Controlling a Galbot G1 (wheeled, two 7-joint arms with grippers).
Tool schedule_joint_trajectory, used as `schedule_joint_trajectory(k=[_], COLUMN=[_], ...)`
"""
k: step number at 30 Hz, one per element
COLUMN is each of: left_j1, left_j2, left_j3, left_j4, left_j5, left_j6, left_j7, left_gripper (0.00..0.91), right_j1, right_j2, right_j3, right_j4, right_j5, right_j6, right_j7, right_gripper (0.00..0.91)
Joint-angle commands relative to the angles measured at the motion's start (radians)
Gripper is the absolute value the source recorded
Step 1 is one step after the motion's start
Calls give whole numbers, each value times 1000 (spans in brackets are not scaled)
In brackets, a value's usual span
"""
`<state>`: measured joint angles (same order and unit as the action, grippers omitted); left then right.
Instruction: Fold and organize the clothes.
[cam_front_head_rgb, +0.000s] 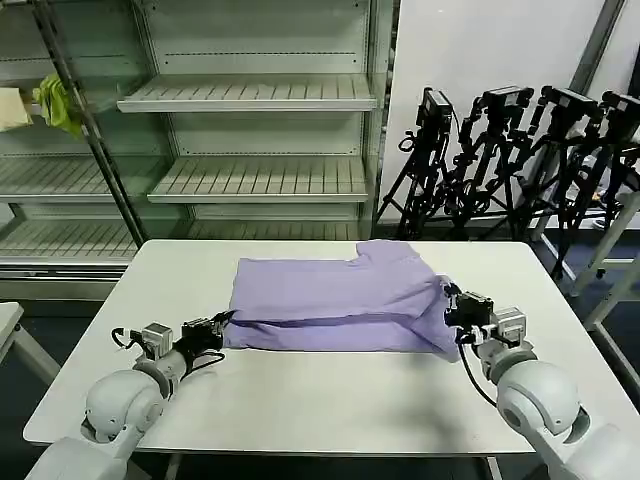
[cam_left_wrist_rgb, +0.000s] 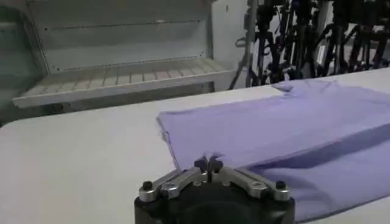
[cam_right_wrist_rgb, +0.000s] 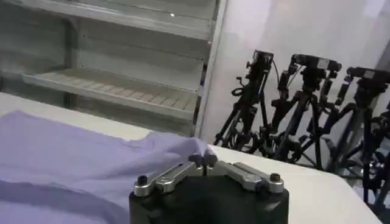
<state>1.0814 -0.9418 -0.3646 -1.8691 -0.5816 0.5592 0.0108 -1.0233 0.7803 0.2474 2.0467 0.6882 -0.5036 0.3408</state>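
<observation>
The lavender T-shirt (cam_front_head_rgb: 340, 295) lies partly folded across the middle of the white table (cam_front_head_rgb: 300, 400), plain side up, with an upper layer lying over a lower one. My left gripper (cam_front_head_rgb: 222, 322) is at the shirt's front left corner, low over the table, shut on the fabric edge. In the left wrist view the left gripper (cam_left_wrist_rgb: 208, 163) has its tips together on the T-shirt (cam_left_wrist_rgb: 274, 128). My right gripper (cam_front_head_rgb: 452, 303) is at the shirt's right end, shut on a bunched fold. The right wrist view shows the right gripper (cam_right_wrist_rgb: 202, 159) pinching the T-shirt (cam_right_wrist_rgb: 73, 152).
Metal shelving (cam_front_head_rgb: 250, 95) stands behind the table, with a yellow-green cloth (cam_front_head_rgb: 55, 100) on its far left. Several black camera tripods (cam_front_head_rgb: 520, 150) stand at the back right. The front part of the table is bare white surface.
</observation>
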Motion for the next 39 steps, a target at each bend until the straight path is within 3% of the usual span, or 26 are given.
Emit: schedule_joint_trajectory(k=[1,2,4,5,6,7,8,9,10,39], left_j1=[-5,-4,-3,-2,-2,-1,-1,-1,-1,10], left_j2=[1,1,1,0,0,0,0,-1,-1,7], left_j3=[3,3,4,4,4,4,3,3,3,-73], left_j4=[7,8,9,8,7,7,6,6,6,39], left_j5=[1,2,3,6,6,7,7,7,8,38], left_j6=[0,-1,-1,-1,0,0,0,0,-1,-16], left_j7=[-1,-1,-1,-1,-2,-2,-2,-2,-2,-25], left_gripper=[40,564,695,867,907,907,907,907,907,907], right_j1=[13,13,12,12,11,11,11,12,14,4], right_j2=[-5,-3,1,2,3,4,4,5,6,-6], right_j3=[-2,-4,-8,-9,-10,-10,-12,-12,-13,49], right_j4=[-9,-11,-14,-14,-14,-15,-16,-18,-20,-94], right_j5=[2,-1,-3,-6,-8,-9,-14,-17,-19,-39], right_j6=[-1,-1,-1,-2,-5,-6,-6,-6,-7,-34], right_j7=[-1,-1,-2,-3,-3,-3,-6,-7,-7,-13], right_gripper=[0,0,0,0,81,191,534,806,907,907])
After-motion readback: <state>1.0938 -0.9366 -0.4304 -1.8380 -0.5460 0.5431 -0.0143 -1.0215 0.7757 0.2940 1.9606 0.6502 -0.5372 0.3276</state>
